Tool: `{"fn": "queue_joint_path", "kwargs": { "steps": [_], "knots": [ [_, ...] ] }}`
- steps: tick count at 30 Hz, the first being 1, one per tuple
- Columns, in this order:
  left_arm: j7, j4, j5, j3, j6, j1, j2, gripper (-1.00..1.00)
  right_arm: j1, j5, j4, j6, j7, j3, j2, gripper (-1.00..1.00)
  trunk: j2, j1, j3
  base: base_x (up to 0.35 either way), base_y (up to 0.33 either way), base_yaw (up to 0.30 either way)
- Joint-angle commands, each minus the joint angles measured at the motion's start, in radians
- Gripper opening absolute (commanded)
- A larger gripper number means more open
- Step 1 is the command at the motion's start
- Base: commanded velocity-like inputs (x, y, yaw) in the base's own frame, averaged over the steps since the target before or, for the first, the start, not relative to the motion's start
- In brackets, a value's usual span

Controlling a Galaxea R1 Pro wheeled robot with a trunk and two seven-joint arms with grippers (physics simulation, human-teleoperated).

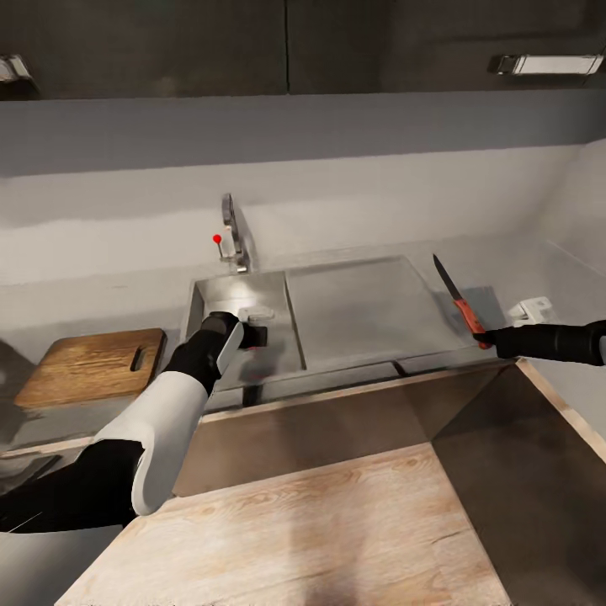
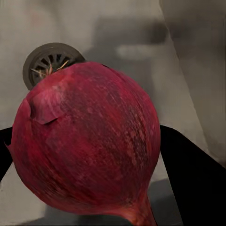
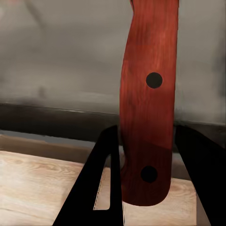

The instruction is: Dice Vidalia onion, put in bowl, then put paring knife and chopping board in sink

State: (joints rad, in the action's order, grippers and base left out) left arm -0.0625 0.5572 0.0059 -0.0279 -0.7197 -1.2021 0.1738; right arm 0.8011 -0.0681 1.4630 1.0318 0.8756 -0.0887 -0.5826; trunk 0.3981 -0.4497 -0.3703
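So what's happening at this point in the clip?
The left gripper is down in the sink, shut on the onion, with the drain just behind it. The right gripper holds the knife by its red handle, blade pointing up and away over the countertop. The chopping board lies bare left of the sink. No cutting has begun.

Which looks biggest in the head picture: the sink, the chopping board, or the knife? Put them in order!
1. The sink, largest.
2. The chopping board.
3. The paring knife, smallest.

The knife is held up above the counter, so it may look slightly bigger than it is.
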Motion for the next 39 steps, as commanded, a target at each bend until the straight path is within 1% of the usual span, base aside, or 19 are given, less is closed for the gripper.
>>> {"fn": "queue_joint_path", "kwargs": {
  "steps": [1, 8, 11, 15, 22, 36, 38, 39],
  "knots": [
    [-0.004, 0.001, 0.001, -0.003, -0.005, -0.001, 0.001, -1.00, 0.001, -0.007, 0.000, 0.008, -0.002, 0.000, 0.000, -1.00, 0.002, 0.000, -0.002, -0.127, 0.297, 0.000],
    [-0.004, 0.001, 0.001, -0.003, -0.006, -0.001, 0.001, -1.00, 0.001, -0.007, 0.000, 0.008, -0.003, 0.000, 0.000, -1.00, 0.002, 0.000, -0.002, -0.109, 0.293, 0.000],
    [-0.003, 0.001, 0.001, -0.003, -0.006, -0.001, 0.001, -1.00, 0.001, -0.006, 0.000, 0.008, -0.003, 0.000, 0.000, -1.00, 0.002, 0.000, -0.002, -0.041, 0.135, 0.054],
    [-0.003, 0.001, 0.001, -0.003, -0.006, -0.001, 0.001, -1.00, 0.001, -0.006, 0.000, 0.008, -0.003, 0.000, 0.000, -1.00, 0.002, 0.000, -0.002, -0.010, 0.032, 0.134],
    [-0.004, 0.001, 0.001, -0.003, -0.006, -0.001, 0.001, -1.00, 0.001, -0.006, 0.000, 0.008, -0.003, 0.000, 0.000, -1.00, 0.002, 0.000, -0.001, -0.002, 0.006, 0.030],
    [-0.003, 0.005, 0.000, -0.003, -0.006, -0.001, 0.001, -1.00, 0.001, -0.006, 0.000, 0.008, -0.003, 0.000, 0.000, -1.00, 0.002, 0.000, 0.018, 0.000, 0.000, 0.000],
    [-0.003, 0.052, 0.000, -0.003, -0.007, -0.001, 0.001, -1.00, 0.001, -0.006, 0.000, 0.008, -0.002, 0.000, 0.000, -1.00, 0.002, 0.000, 0.021, 0.000, 0.000, 0.000],
    [-0.003, 0.111, 0.000, -0.002, -0.009, -0.001, 0.001, -1.00, 0.001, -0.006, 0.000, 0.008, -0.003, 0.000, 0.000, -1.00, 0.002, 0.000, 0.022, 0.000, 0.000, 0.000]
  ]
}}
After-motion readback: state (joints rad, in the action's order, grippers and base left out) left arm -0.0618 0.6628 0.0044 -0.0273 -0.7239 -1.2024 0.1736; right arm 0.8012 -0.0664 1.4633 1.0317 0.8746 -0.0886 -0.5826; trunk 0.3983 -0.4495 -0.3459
